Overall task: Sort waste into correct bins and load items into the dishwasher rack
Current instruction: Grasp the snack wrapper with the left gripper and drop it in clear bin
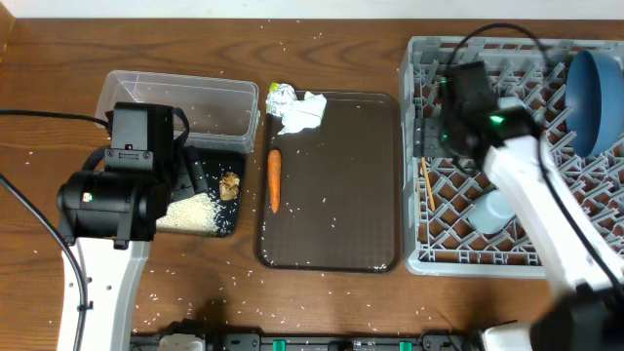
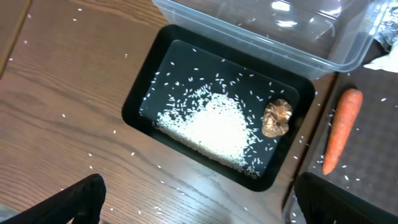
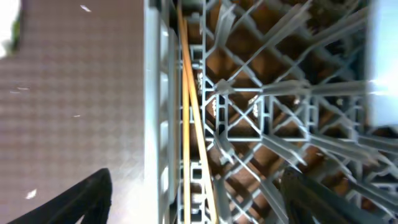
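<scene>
My right gripper [image 3: 199, 208] hangs open over the left side of the grey dishwasher rack [image 1: 478, 261]. Its dark fingers [image 3: 81, 199] stand wide apart. The two wooden chopsticks [image 3: 186, 112] lie loose between them, along the rack's left wall [image 3: 155, 93]. A dark-blue plate [image 1: 595, 88] and a light-blue cup [image 1: 490, 210] sit in the rack. My left gripper [image 2: 205, 208] is open above the wooden table, just short of the black tub [image 2: 140, 93]. That tub holds white rice [image 2: 214, 127] and a brown lump [image 2: 277, 117]. The clear tub [image 2: 261, 31] lies behind it.
On the dark brown tray [image 1: 336, 214] lie an orange carrot [image 1: 274, 179], crumpled white paper [image 1: 304, 110] and a yellow-green wrapper [image 1: 280, 93]. Rice grains are scattered over the table around the tubs. The left arm's body covers part of both tubs from above.
</scene>
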